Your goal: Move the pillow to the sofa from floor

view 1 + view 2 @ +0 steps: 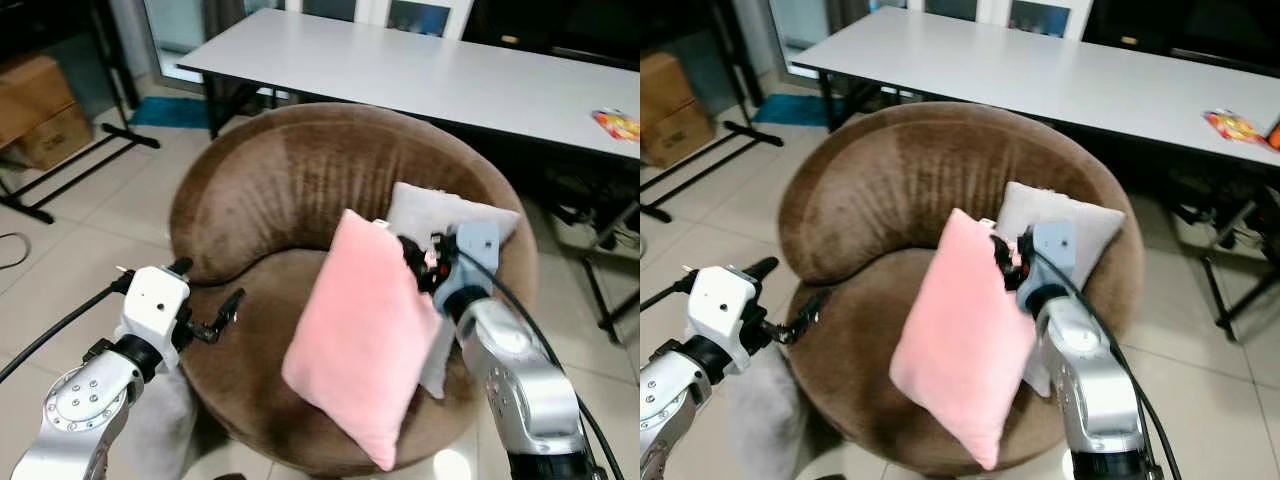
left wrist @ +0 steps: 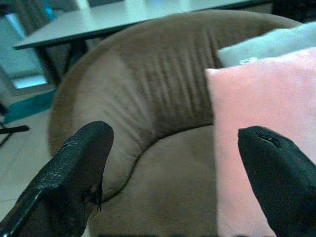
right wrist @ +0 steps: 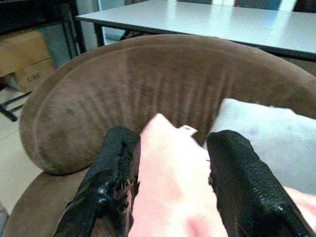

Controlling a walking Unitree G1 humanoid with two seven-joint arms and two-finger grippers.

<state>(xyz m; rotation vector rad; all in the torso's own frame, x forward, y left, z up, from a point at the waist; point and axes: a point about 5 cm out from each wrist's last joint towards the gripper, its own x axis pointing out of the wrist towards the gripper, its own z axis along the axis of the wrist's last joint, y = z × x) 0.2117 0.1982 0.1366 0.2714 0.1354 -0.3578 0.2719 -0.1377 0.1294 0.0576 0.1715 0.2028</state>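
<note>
Your right jaws are clamped on the top corner of the pink pillow (image 1: pixel 365 340), one black finger (image 3: pixel 111 187) on each side of the fabric, so the right gripper (image 1: pixel 418 262) carries it while the rest hangs down. The pillow is off the floor and over the seat of the sofa (image 1: pixel 270 180), in front of the grey pillow (image 1: pixel 450 215) that leans on the sofa's back at its right side.

To finish well, lower the pillow until its bottom corner takes weight on the seat, then lean it toward the sofa's back before you part the jaws (a corner grip lets it swing, so go slowly). Let go only once it rests inside the sofa's front rim, or it may slide off.

Your left gripper (image 1: pixel 215 318) hovers over the seat's left front edge, jaws wide apart and holding nothing; keep it there, clear of the drop.

Behind the sofa stands a long table (image 1: pixel 420 70) with a bright packet (image 1: pixel 618 122) at its right end; its print is too small to read. The cardboard boxes (image 1: pixel 40 105) left of the sofa show no readable writing either.
</note>
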